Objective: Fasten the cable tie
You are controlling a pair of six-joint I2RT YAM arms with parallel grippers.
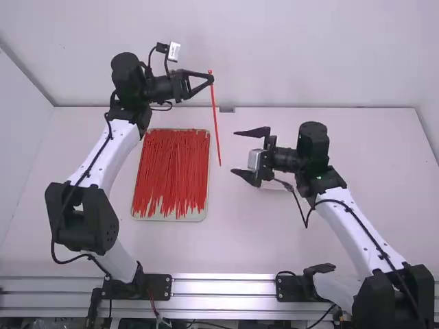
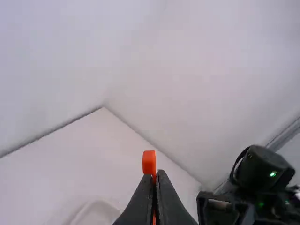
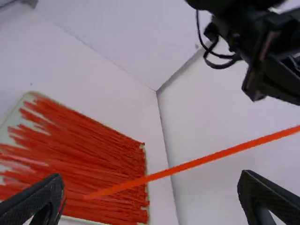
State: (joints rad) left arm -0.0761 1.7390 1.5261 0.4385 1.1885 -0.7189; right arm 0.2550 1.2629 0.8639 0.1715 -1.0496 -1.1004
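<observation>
While in L hand (image 1: pixel 210 77), cable tie (image 1: pixel 215 123) approx. vert., head up.

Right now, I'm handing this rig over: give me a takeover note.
Left pincer: shut on one cable tie near its head, held above the table, strap hanging down.
Right pincer: open, near the strap's lower end, not touching.
Spare ties: piled on the tray.
Done: one tie picked up. Left: loop it, feed tip through head, pull tight.
</observation>
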